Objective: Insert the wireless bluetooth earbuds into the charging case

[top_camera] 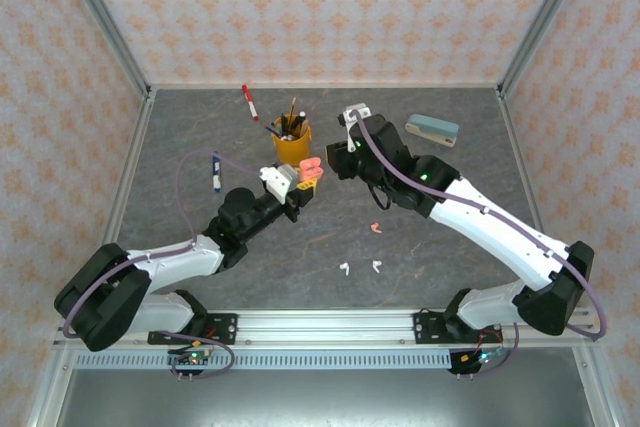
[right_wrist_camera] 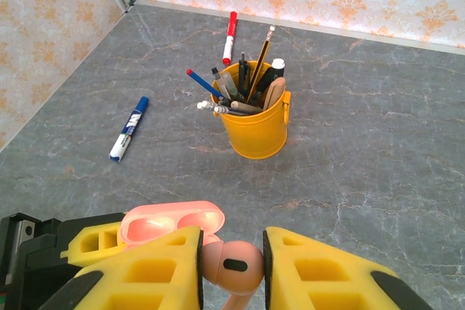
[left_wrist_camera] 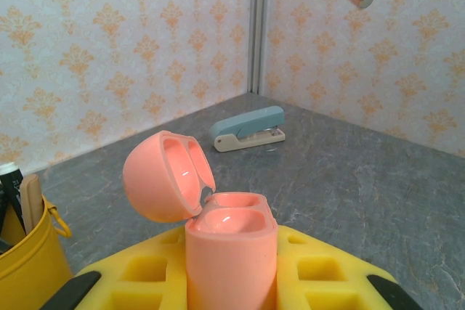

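Nearest, two white stemmed plastic earbuds (top_camera: 343,268), (top_camera: 377,266) and one loose salmon-pink earbud (top_camera: 376,228) lie on the grey tabletop (top_camera: 300,282). Beyond, the left jaws clamp the salmon-pink pebble-shaped charging case (left_wrist_camera: 231,252), lid open. The right jaws pinch the other salmon-pink earbud (right_wrist_camera: 232,265) above and slightly aside of it. Probable faults: stem misaligned with its well, jamming; or the descent knocking the lid shut. Farthest, a yellow pencil bucket (right_wrist_camera: 260,130).
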`<state>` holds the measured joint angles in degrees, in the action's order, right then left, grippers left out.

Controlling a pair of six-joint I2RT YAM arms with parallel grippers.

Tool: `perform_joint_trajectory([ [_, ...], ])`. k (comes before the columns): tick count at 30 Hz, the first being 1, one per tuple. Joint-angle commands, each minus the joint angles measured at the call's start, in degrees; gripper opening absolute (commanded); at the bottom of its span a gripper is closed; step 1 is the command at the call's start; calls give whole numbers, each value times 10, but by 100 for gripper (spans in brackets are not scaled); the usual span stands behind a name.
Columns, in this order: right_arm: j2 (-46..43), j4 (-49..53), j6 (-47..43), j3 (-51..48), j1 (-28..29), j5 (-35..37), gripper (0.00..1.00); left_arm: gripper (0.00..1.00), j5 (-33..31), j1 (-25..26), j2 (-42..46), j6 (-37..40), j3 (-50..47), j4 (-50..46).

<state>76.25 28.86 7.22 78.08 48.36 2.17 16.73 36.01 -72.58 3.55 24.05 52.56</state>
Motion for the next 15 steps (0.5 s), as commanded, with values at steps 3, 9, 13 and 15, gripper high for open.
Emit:
perform_joint_trajectory([
  [3, -6, -22, 8, -31, 1, 9, 25, 0, -11, 5, 36, 13, -12, 33],
  [9, 3, -22, 33, -77, -1, 23, 25, 0, -36, 5, 77, 18, -37, -1],
  [13, 23, -26, 61, -133, -4, 24, 25, 0, -71, 5, 112, 22, -56, -13],
  [15, 38, -30, 75, -157, -6, 21, 24, 0, -83, 5, 128, 23, -63, -22],
])
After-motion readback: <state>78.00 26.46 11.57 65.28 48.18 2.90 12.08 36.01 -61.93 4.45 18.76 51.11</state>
